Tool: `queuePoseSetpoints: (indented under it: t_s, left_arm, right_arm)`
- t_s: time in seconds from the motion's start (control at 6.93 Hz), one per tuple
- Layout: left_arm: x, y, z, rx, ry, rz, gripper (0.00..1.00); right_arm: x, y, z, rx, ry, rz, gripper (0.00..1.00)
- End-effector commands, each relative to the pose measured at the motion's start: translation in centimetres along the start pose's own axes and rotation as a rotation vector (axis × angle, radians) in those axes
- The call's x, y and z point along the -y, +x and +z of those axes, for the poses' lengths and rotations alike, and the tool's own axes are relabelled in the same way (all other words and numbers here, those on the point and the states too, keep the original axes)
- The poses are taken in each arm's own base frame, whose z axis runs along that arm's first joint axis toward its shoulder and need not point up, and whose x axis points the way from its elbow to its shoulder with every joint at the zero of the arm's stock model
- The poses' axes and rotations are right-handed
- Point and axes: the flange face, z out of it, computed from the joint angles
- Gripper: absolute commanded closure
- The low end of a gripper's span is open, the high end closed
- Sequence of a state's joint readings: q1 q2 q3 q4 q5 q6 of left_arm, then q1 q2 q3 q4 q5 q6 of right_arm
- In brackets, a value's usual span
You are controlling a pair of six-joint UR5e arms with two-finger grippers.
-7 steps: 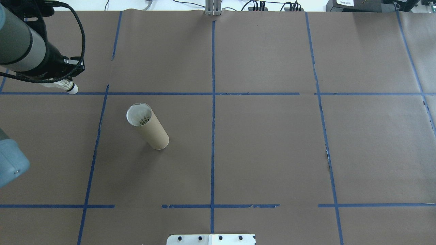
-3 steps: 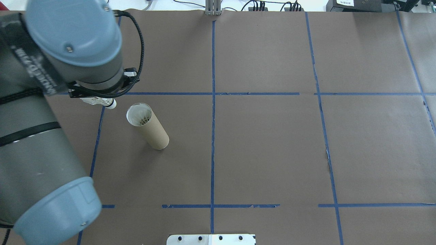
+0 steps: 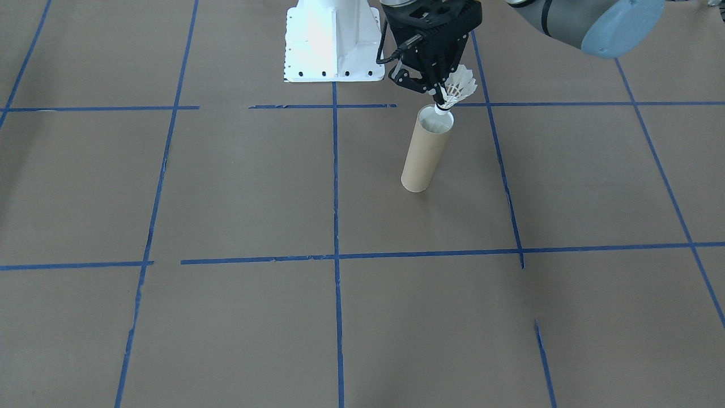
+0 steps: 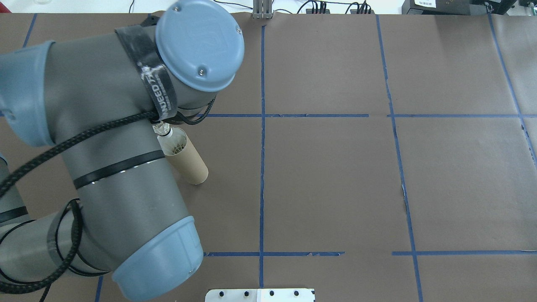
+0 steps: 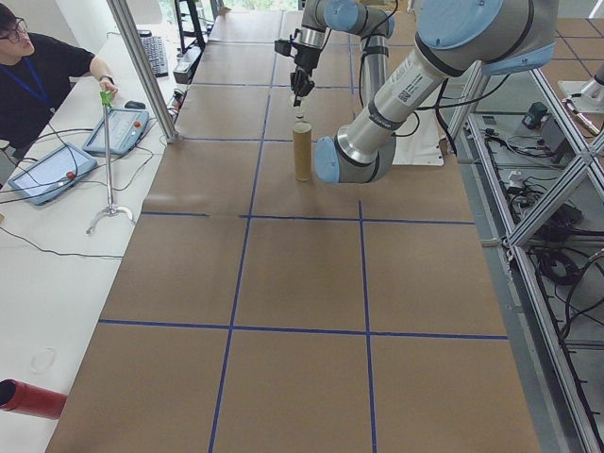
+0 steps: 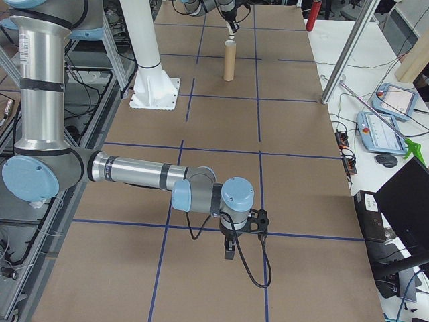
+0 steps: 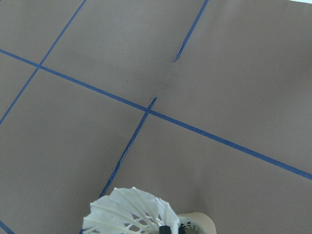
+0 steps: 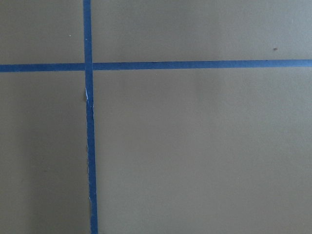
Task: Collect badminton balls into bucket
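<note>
Left tool is clamped on a small white feather shuttlecock with a rounded cork tip, cork pointing down at the open mouth of the tall brown cardboard tube that stands upright on the brown paper-covered surface. The cork looks to sit at or just above the rim nearer the robot, not over the middle; the overhead view puts the cork at the rim's left edge too. The shuttle is tilted, feather skirt leaning away from the tool. Risk as I judge it: released like this, the cork could catch the rim and the shuttle tip off onto the surface; if the arm pushes down off-centre, it could knock the light tube over, spilling the white feathers already visible inside. The skirt is about as wide as the bore, so a tilted entry could jam. Pose: the left arm comes in over the tube with the wrist pointing down, its big elbow hiding at most the left edge of the tube in the overhead view. The right tool hangs low over bare surface well apart from the tube, wrist down, shown only in the side view, so I cannot tell if it is wide or narrow; its wrist camera sees just paper and blue tape lines.
</note>
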State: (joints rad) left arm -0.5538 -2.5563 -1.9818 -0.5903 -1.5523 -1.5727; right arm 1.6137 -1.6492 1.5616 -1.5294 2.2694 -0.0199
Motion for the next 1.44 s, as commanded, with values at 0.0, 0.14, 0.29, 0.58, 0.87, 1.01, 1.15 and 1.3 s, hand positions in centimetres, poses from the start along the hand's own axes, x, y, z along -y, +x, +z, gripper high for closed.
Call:
queuePoseSetpoints:
  t_s: [0.0, 0.14, 0.29, 0.58, 0.87, 1.01, 1.15, 1.3]
  left_arm:
    - [-1.1, 1.0, 1.3, 0.033, 0.019, -0.002, 1.00]
    - [-1.1, 0.7, 2.4, 0.050, 0.021, -0.007, 1.00]
    - [-1.1, 0.6, 2.9, 0.054, 0.023, -0.007, 1.00]
    - [-1.1, 1.1, 3.3, 0.010, 0.022, -0.007, 0.88]
    - [-1.1, 1.3, 3.4, -0.014, 0.021, -0.002, 0.01]
    - [-1.1, 1.3, 3.5, -0.013, 0.026, -0.004, 0.00]
    - [-1.0, 0.9, 3.9, -0.007, 0.035, -0.002, 0.00]
    - [-0.7, 0.2, 3.7, -0.019, 0.038, 0.018, 0.00]
  right_arm:
    - [0.0, 0.0, 0.0, 0.001, 0.000, 0.000, 0.00]
    - [0.0, 0.0, 0.0, -0.001, 0.000, 0.000, 0.00]
    - [-0.1, 0.0, 0.0, 0.001, -0.001, 0.001, 0.00]
    - [-0.1, 0.0, 0.0, -0.001, -0.001, 0.001, 0.00]
    - [0.0, 0.0, 0.0, -0.001, 0.000, 0.000, 0.00]
    - [0.0, 0.0, 0.0, -0.001, 0.000, 0.000, 0.00]
    - [0.0, 0.0, 0.0, -0.001, 0.000, 0.000, 0.00]
    - [0.0, 0.0, 0.0, -0.001, 0.000, 0.000, 0.00]
